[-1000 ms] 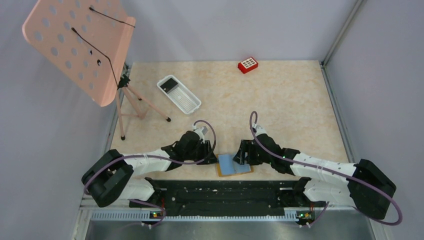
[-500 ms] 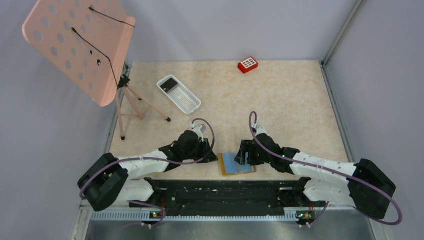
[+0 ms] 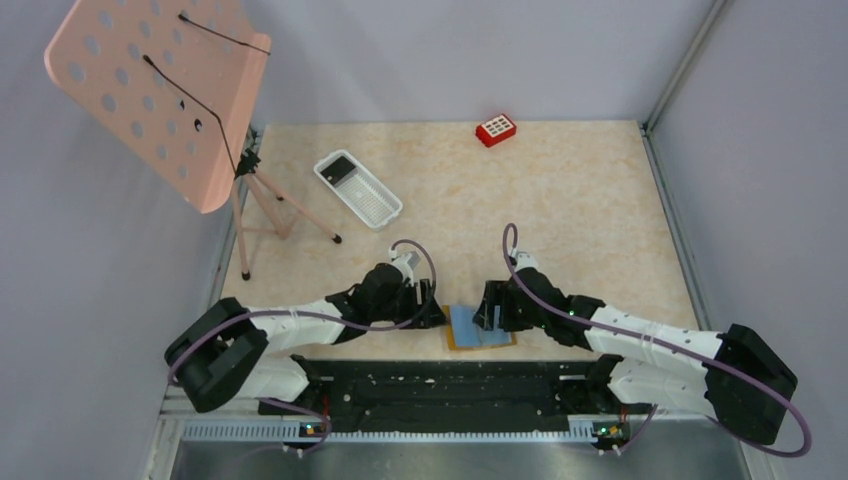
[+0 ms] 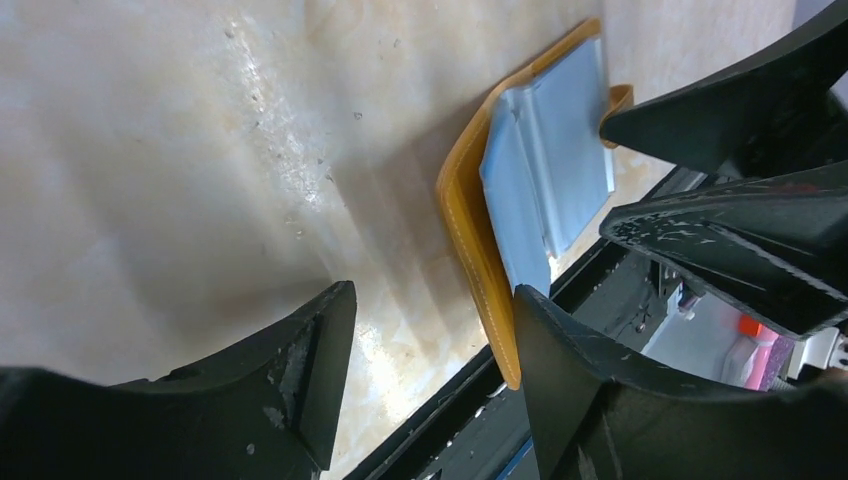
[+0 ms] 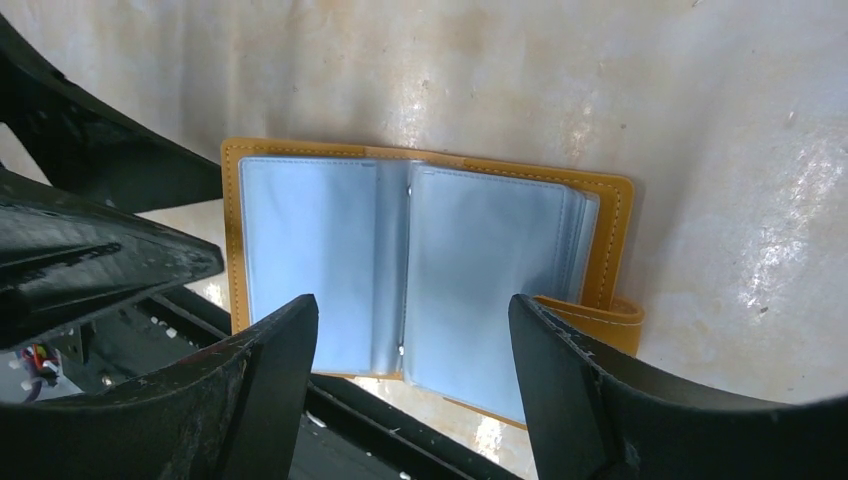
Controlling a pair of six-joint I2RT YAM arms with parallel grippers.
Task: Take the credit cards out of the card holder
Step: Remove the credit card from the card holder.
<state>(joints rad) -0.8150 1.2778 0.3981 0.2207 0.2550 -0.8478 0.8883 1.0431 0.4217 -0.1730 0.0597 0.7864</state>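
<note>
The tan card holder [image 3: 481, 327] lies open and flat at the table's near edge, showing light blue pages [image 5: 330, 260] with no dark card visible in them. My left gripper [image 3: 432, 312] is open just left of it; in the left wrist view the card holder's tan edge [image 4: 470, 230] runs down against the inner side of the right finger [image 4: 560, 370]. My right gripper [image 5: 412, 308] is open low over the card holder, its fingers straddling the pages. One dark credit card [image 3: 342, 168] lies in the white mesh tray [image 3: 378, 202].
A pink perforated music stand [image 3: 160, 85] on a tripod stands at the far left. A small red block [image 3: 496, 129] sits at the back. The black base rail [image 3: 440, 385] runs right below the holder's near edge.
The left gripper pulled back left, then returned right to the holder's edge with its jaws wider. The holder slid slightly to the right. The right gripper stayed over it.
</note>
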